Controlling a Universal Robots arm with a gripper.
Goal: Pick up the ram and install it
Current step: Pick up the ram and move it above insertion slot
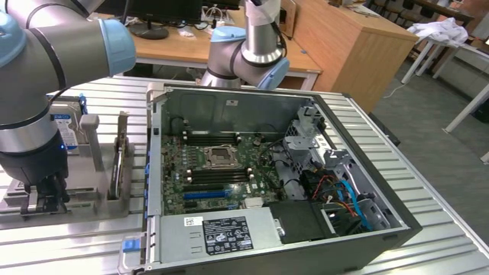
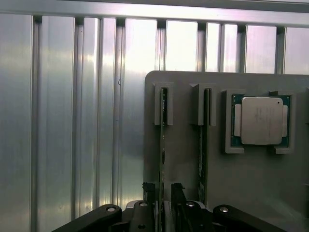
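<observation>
Ribbed metal tabletop (image 1: 77,246) carries an open computer case (image 1: 397,229), motherboard (image 1: 221,166) facing up. Grey holder plate (image 2: 183,164) sits just beside the case, on the exterior view's left. Arm (image 1: 46,69) reaches down over that holder. End effector (image 2: 163,193) is low over the plate, part-open, its fingers (image 2: 148,191) straddling the ram (image 2: 163,140) with a slim gap either side, no grip seen. The ram stands on edge in its slot in the holder plate. A second stick (image 2: 203,145) stands in the neighbouring slot; a CPU (image 2: 261,120) lies flat in a pocket beyond it.
</observation>
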